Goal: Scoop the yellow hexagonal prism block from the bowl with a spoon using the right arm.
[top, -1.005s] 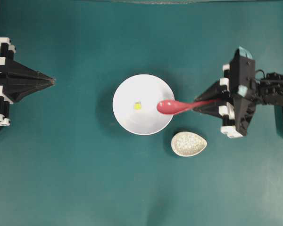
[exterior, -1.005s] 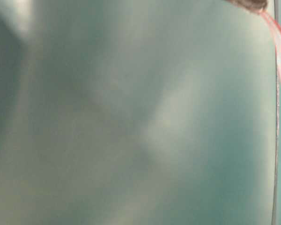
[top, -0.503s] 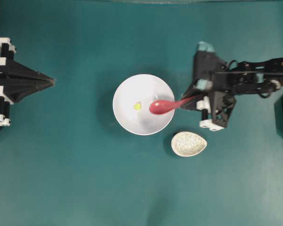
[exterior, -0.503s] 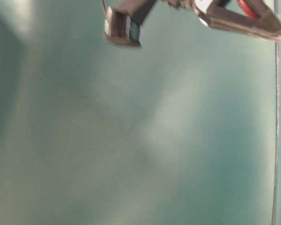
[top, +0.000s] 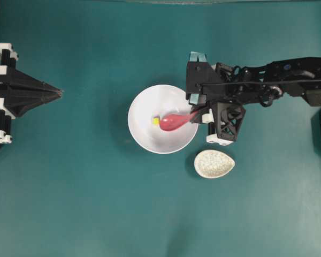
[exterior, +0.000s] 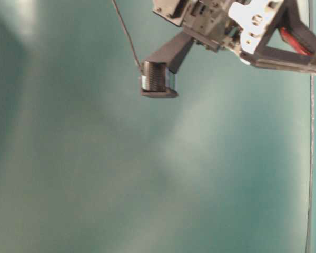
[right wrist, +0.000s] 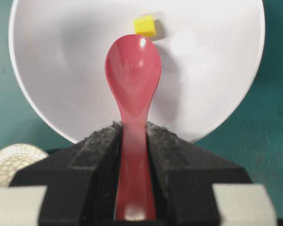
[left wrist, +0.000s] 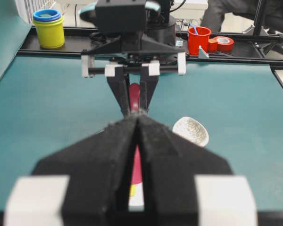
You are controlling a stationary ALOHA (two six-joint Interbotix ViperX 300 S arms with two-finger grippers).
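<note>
Advanced across the bowl (top: 144,136) from the rim: spoon (top: 174,121), scoop tip now just beside the block (top: 155,121). Clamped on the handle by right gripper (right wrist: 134,188); left gripper (left wrist: 137,123) closed, parked well apart at the table's left edge. Speckled dish (top: 214,163) lay near the bowl.

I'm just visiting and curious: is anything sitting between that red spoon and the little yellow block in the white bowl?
Nothing visible. The spoon, held in the right gripper, has its scoop tip just short of the yellow block, with only bare bowl surface between them. The speckled dish lies outside the bowl, off to the side.
</note>
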